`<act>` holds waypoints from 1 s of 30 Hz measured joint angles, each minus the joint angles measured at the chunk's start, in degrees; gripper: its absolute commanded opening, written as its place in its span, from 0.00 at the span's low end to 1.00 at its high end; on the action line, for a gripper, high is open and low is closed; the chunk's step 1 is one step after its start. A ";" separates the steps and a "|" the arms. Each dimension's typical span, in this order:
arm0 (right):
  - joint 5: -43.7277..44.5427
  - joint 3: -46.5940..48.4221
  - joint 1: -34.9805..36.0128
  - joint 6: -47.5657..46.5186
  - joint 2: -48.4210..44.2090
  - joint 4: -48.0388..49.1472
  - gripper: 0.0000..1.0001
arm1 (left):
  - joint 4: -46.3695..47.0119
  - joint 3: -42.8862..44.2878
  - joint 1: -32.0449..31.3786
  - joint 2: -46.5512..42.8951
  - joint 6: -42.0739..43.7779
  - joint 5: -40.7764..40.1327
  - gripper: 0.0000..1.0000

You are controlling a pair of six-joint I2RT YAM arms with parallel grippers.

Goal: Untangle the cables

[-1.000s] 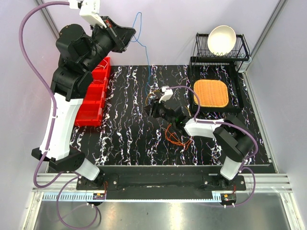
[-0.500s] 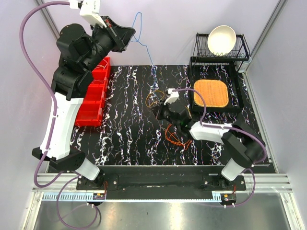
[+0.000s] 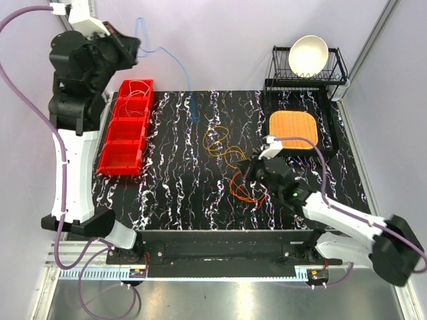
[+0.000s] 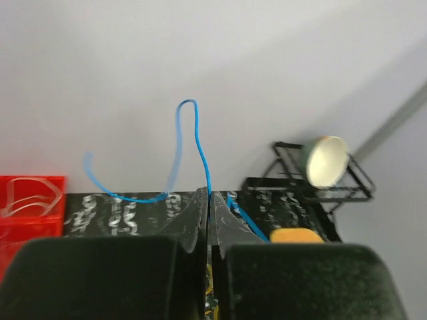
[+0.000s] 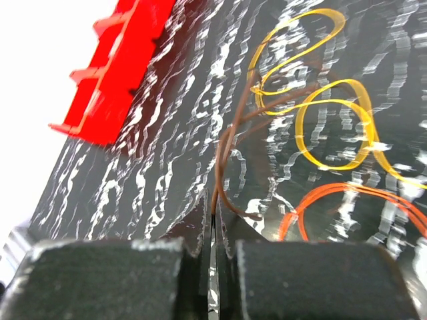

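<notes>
Pinching the blue cable [image 4: 200,143] in the left gripper [image 4: 209,200], I am clamping the right gripper [image 5: 213,213] on the brown cable [image 5: 221,150] at the middle of the counter [image 3: 173,180], and it likely needs easing from the yellow loops [image 5: 299,127].

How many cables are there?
5: blue cable in the left gripper, brown cable in the right gripper, yellow cable and orange cable on the table, pale cable in the red bin. More may be hidden.

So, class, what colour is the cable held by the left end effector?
Blue: the cable in the left end effector shows best in left wrist view.
</notes>
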 measured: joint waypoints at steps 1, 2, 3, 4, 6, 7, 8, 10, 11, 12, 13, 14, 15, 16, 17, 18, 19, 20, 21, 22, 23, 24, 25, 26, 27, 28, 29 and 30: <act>1.25 -0.02 -0.11 0.02 -2.14 -2.12 0.00 | -0.28 -0.96 1.84 -0.63 0.20 -0.42 0.00; 2.40 -0.13 -0.33 0.02 -4.28 -4.22 0.00 | -0.74 -1.79 3.13 -1.31 0.42 -0.96 0.00; 3.34 -0.33 -0.61 0.02 -6.19 -5.99 0.00 | -1.29 -2.27 3.98 -1.88 0.76 -1.51 0.00; 4.42 -0.61 -0.96 0.00 -7.91 -7.48 0.00 | -1.46 -2.73 4.83 -2.49 1.20 -2.12 0.00; 5.92 -1.29 -2.10 0.04 -10.84 -10.80 0.00 | -2.05 -2.84 6.60 -3.48 1.75 -2.99 0.00; 6.43 -1.53 -2.75 0.07 -11.89 -12.28 0.00 | -2.34 -2.84 7.54 -4.00 1.92 -3.50 0.00; 6.93 -1.88 -3.56 0.07 -12.76 -13.68 0.00 | -2.60 -2.86 8.37 -4.46 2.10 -4.11 0.00; 7.54 -2.49 -4.66 0.04 -13.84 -15.85 0.00 | -2.93 -3.13 9.90 -5.51 2.58 -5.44 0.00; 7.63 -2.78 -5.05 0.09 -14.08 -16.85 0.00 | -3.13 -3.19 10.64 -5.92 2.78 -6.27 0.00; 7.61 -2.89 -5.11 0.22 -14.03 -17.29 0.00 | -3.28 -3.19 11.04 -6.23 2.97 -6.88 0.00; 7.41 -3.04 -5.14 0.35 -13.88 -17.77 0.00 | -3.54 -3.21 11.47 -6.58 3.15 -7.58 0.00; 7.15 -3.15 -5.14 0.48 -13.70 -17.99 0.00 | -3.74 -3.30 11.69 -6.84 3.21 -7.91 0.00; 6.84 -3.39 -5.14 0.68 -13.42 -17.86 0.00 | -3.80 -3.61 11.89 -7.08 3.34 -8.35 0.00; 6.25 -3.76 -5.14 0.94 -13.07 -17.38 0.00 | -3.93 -4.09 11.98 -7.32 3.41 -8.79 0.00; 5.60 -4.22 -5.14 1.18 -12.61 -16.65 0.00 | -4.02 -4.68 12.02 -7.56 3.50 -9.20 0.00; 5.03 -4.81 -5.14 1.36 -12.09 -15.76 0.00 | -4.09 -5.44 12.04 -7.72 3.61 -9.70 0.00; 4.35 -5.53 -5.16 1.46 -11.54 -14.73 0.00 | -4.20 -6.21 12.09 -7.82 3.78 -10.29 0.00; 3.80 -6.21 -5.16 1.57 -10.93 -13.92 0.00 | -4.31 -6.91 12.09 -7.89 4.00 -10.73 0.00; 3.13 -6.84 -5.16 1.64 -10.27 -13.16 0.00 | -4.39 -7.76 12.37 -7.89 4.24 -11.21 0.00; 2.56 -7.30 -5.18 1.66 -9.57 -12.57 0.00 | -4.55 -8.46 12.72 -7.89 4.46 -11.67 0.00; 2.27 -7.65 -5.18 1.66 -8.83 -11.89 0.00 | -4.57 -9.07 12.90 -7.87 4.52 -12.00 0.00; 1.90 -7.78 -5.18 1.64 -8.15 -11.52 0.00 | -4.59 -9.79 13.14 -7.87 4.63 -12.55 0.00; 1.38 -7.89 -5.20 1.64 -7.58 -10.95 0.00 | -4.61 -10.47 13.40 -7.85 4.63 -13.25 0.00; 1.01 -7.93 -5.20 1.60 -7.19 -10.40 0.00 | -4.61 -10.84 13.57 -7.74 4.63 -13.70 0.00; 0.85 -7.93 -5.20 1.53 -6.84 -9.77 0.00 | -4.61 -11.17 13.73 -7.58 4.63 -14.34 0.00; 0.63 -7.96 -5.20 1.44 -6.58 -9.09 0.00 | -4.55 -11.45 13.84 -7.41 4.61 -14.84 0.00; 0.26 -7.96 -5.20 1.33 -6.38 -8.50 0.00 | -4.50 -11.65 13.86 -7.17 4.61 -15.15 0.00; -0.22 -8.00 -5.20 1.27 -6.25 -7.98 0.00 | -4.48 -11.93 13.84 -6.95 4.61 -15.41 0.00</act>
